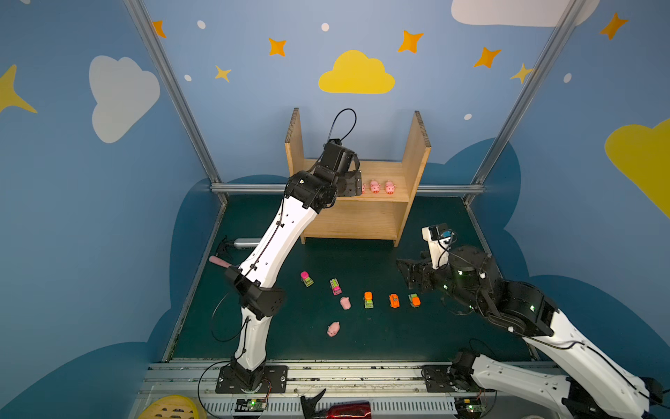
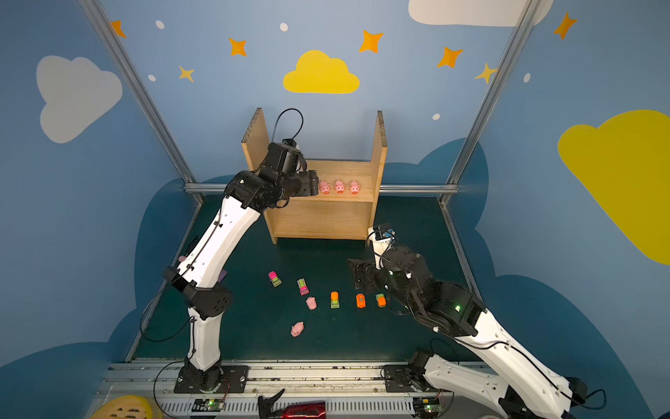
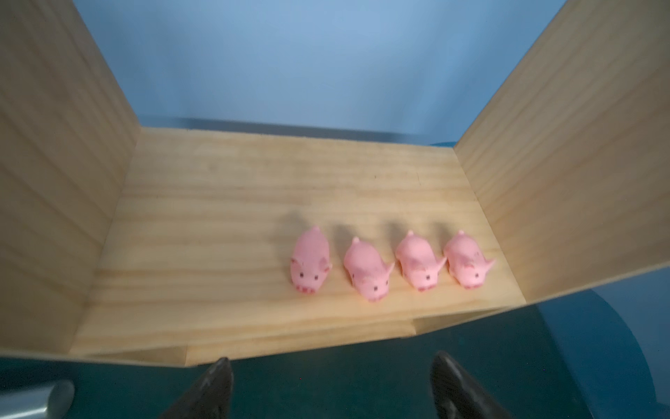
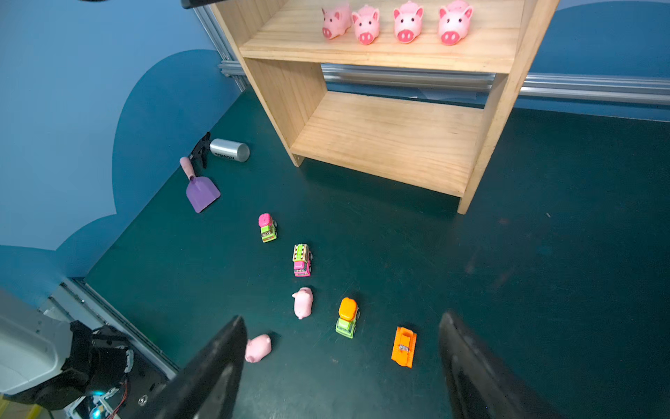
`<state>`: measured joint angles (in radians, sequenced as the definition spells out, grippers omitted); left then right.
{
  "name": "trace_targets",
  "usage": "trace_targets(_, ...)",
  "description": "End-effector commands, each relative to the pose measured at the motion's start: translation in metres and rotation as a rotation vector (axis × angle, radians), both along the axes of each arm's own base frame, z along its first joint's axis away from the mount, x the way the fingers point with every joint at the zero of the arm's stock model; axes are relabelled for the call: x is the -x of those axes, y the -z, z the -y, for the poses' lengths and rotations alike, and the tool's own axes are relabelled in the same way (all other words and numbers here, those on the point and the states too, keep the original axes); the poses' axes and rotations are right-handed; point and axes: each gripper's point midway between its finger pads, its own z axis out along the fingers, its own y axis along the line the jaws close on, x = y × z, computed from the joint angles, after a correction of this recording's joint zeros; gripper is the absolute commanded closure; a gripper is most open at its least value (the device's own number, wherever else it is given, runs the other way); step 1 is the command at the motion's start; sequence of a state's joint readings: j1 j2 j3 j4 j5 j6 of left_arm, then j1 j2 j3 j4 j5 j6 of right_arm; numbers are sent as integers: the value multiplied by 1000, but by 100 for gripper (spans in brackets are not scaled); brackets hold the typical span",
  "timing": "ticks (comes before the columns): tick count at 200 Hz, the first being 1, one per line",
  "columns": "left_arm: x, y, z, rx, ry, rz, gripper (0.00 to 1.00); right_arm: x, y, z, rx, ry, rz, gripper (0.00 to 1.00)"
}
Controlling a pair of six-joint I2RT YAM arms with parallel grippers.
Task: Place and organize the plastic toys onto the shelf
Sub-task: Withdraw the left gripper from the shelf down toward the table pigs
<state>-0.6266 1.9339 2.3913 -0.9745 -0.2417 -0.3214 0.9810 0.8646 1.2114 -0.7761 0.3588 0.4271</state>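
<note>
Looks like a robot lab cell dressed as a nursery. Blue walls (image 1: 253, 90) painted with clouds (image 1: 357, 74) and stars (image 1: 410, 41), held by bare aluminium posts (image 1: 170, 83). Dark green mat (image 1: 362, 348) fenced by metal rails (image 1: 253, 188). Two arms (image 1: 275, 235) bolted on black plates (image 1: 277, 377) to a front rail (image 1: 362, 373). Below that, a slotted cable duct (image 1: 398, 406) and small boards (image 1: 246, 405) with green lights (image 1: 252, 402). At the bottom edge, possibly a red bottle (image 1: 348, 410), half cut off.

Purple scoop (image 4: 202, 194) (pink handle) lies near a silver bottle (image 4: 229, 150), toppled sideways.
</note>
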Motion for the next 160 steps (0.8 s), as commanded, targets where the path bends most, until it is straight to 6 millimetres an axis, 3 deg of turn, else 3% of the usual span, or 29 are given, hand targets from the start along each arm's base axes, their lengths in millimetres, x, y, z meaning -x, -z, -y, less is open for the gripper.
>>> trace_targets(1, 23, -10, -8, -9, -6, 49, 12, 7, 3, 8, -18, 17, 0, 18)
trace_targets(30, 54, 1, -23, 23, -13, 71, 10, 16, 15, 4, -28, -11, -31, 18)
trace_targets(54, 82, 23, -39, 20, -14, 44, 10, 22, 28, -3, -22, -37, -50, 18)
trace_targets(160, 222, 190, -86, -9, 64, -70, 4, 58, 83, -30, 26, -123, -89, 18)
